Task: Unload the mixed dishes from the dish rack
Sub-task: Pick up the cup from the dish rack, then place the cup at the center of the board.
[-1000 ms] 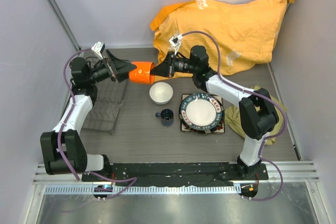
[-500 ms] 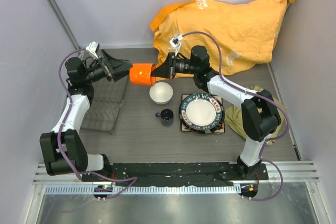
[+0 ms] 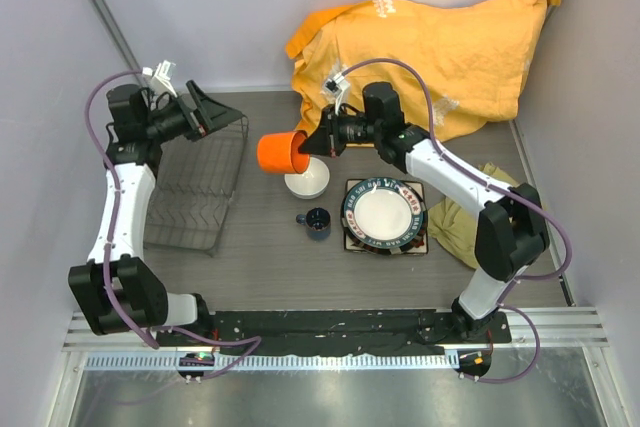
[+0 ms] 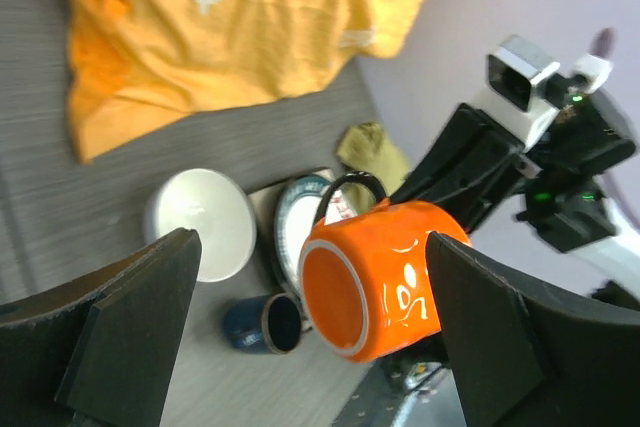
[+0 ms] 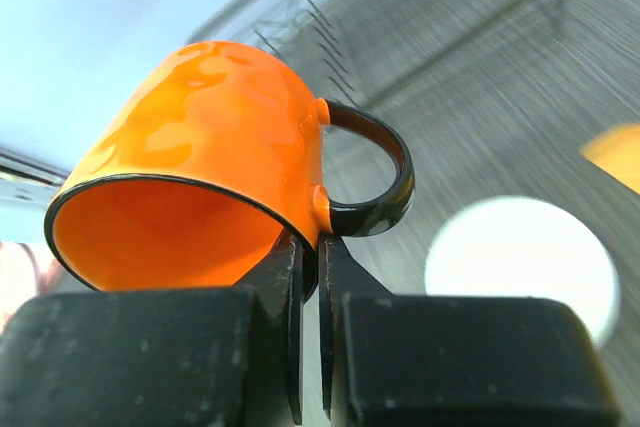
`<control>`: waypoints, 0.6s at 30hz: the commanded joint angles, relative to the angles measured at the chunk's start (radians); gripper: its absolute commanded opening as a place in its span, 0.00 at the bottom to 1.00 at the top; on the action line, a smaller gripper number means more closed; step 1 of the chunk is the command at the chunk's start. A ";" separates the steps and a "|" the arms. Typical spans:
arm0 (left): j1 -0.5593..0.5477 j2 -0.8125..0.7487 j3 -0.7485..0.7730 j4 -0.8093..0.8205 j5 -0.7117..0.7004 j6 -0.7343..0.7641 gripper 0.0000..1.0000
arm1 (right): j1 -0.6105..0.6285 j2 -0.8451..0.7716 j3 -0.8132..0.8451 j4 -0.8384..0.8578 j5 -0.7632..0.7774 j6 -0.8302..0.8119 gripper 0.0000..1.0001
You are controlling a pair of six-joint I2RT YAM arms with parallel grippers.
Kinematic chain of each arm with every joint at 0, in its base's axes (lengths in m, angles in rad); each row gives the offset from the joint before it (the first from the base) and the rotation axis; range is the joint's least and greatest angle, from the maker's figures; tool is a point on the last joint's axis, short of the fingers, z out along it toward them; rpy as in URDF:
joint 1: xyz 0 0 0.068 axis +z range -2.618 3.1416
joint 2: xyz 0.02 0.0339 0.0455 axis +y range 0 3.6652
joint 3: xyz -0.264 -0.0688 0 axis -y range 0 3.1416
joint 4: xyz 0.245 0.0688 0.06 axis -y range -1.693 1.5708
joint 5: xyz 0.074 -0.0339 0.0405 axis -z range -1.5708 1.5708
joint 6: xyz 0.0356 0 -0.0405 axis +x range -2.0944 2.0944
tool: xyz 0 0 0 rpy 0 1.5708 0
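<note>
Bright orange mug (image 3: 281, 151) with black handle; plain white bowl (image 3: 307, 179); dark blue cup (image 3: 317, 222); white plate (image 3: 384, 213), dark patterned rim; black wire rack (image 3: 195, 197); grey streaked surface (image 3: 260, 257).

Pale lilac walls (image 3: 220, 17), grey wood-grain tabletop (image 3: 260, 257), crumpled orange cloth (image 3: 440, 47) at back, olive cloth (image 3: 452, 225) at right

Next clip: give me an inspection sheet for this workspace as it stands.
Surface: grey wood-grain table.
Job's things: dish rack holds no dishes; orange mug in the air near the bowl; blue cup, round plate stacked on square plate, on the table.
Clutter: orange cloth at back, olive cloth at right.
Grippers: left gripper open by the rack; right gripper shut on the mug's rim.
Cables: purple cables loop along both arms.
Surroundings: pale walls.
</note>
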 commanded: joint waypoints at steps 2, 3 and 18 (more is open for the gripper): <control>0.021 0.021 0.169 -0.363 -0.181 0.349 1.00 | 0.003 -0.070 0.120 -0.252 0.103 -0.198 0.01; 0.021 0.026 0.186 -0.415 -0.206 0.378 1.00 | 0.006 -0.064 0.141 -0.280 0.112 -0.226 0.01; 0.021 0.053 0.293 -0.611 -0.510 0.616 1.00 | 0.144 0.113 0.367 -0.653 0.374 -0.449 0.01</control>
